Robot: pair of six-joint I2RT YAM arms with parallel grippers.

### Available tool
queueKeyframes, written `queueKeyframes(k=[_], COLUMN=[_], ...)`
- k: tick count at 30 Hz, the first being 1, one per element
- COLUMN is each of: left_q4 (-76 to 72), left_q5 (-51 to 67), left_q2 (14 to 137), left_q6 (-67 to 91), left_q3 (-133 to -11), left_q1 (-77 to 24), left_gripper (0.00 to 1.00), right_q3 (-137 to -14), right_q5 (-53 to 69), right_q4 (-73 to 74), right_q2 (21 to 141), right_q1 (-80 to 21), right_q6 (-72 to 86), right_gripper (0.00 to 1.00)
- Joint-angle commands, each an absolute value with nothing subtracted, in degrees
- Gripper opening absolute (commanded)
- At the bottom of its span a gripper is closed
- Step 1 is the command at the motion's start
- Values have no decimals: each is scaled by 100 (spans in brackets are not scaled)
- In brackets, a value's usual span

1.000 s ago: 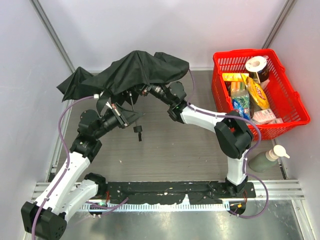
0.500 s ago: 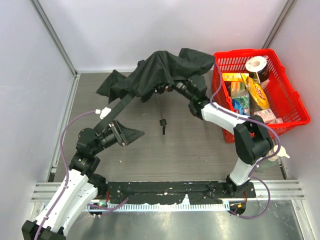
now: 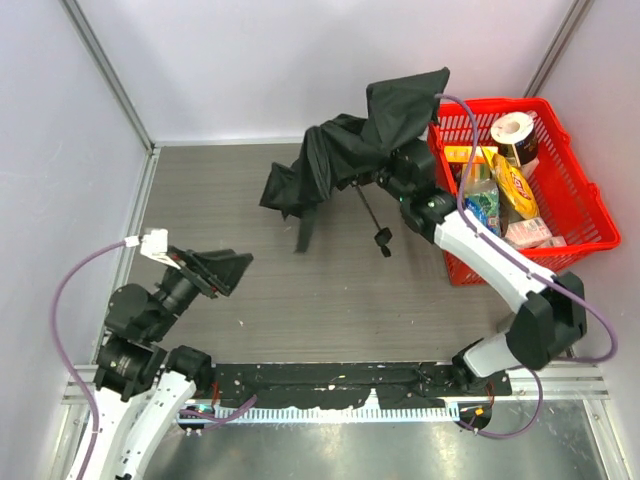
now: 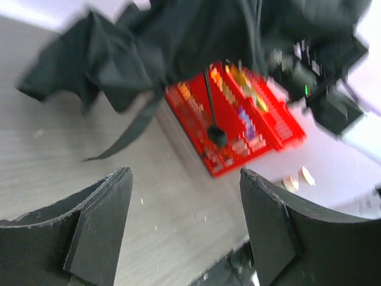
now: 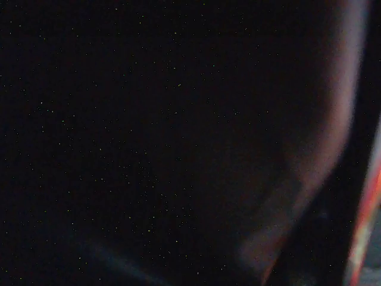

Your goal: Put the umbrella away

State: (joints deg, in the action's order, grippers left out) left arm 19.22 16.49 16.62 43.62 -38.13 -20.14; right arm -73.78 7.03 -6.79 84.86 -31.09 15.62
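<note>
The black umbrella (image 3: pixel 345 150) hangs in the air at the back of the table, just left of the red basket (image 3: pixel 580 205). Its canopy is bunched over the end of my right arm (image 3: pixel 415 190), so the right gripper's fingers are hidden under the fabric, and they alone carry the umbrella. The thin shaft (image 3: pixel 368 212) slants down to the small handle (image 3: pixel 382 237), and a strap (image 3: pixel 303 232) dangles. The right wrist view is all dark cloth. My left gripper (image 3: pixel 232 274) is open and empty at the near left, far from the umbrella (image 4: pixel 178 42), its fingers spread wide (image 4: pixel 186 179).
The basket (image 4: pixel 262 119) holds groceries, among them a paper roll (image 3: pixel 513 128), a yellow bag (image 3: pixel 515 185) and a bottle (image 3: pixel 480 200). A green pump bottle (image 3: pixel 535 318) lies on the table by the right wall. Grey walls close in the left, back and right.
My left gripper opened wide and drew back to the near left. The right arm swung the umbrella to the right, up against the basket.
</note>
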Motion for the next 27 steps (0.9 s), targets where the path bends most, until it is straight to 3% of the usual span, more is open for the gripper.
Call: queueKeyframes(k=[1,3,6,10,13,19,27], left_q4=[2059,1724,1075,134,-551,-158,-237], left_q5=[220,517,1394,2362,2627,1637,1082], left_q2=[1958,2537,3688,4858,5377,6011,5968], left_q6=[4410,4919,5369,5835,6064,6116,6706], left_q3=[-4385,-4631,-5175,-5633,-5765,-6170,-6038], left_q1=[-2030,-2021,-2013,-2004,-2013,-2267,-2583], left_gripper=[81,84,99,100,100,100,100], right_q3=[-6567,-5900,-5083,-4589,-4544,-4333,-4604], right_q5=[-666,-521,130,378,-400,-1809,-1838], right_q4=[-1387,-2160,-3213,-3892,-3981,-5200,-5713], right_q2=[7543,7209,6847,6469,6460,6776,7285], right_q1=[-3567,-3630,-3682,-3918,-4323,-5326,-5440], right_q6=[-710,-1106,-1432,-1669,-2387,-3734,-3911], right_gripper=[1,1,1,1,1,1,1])
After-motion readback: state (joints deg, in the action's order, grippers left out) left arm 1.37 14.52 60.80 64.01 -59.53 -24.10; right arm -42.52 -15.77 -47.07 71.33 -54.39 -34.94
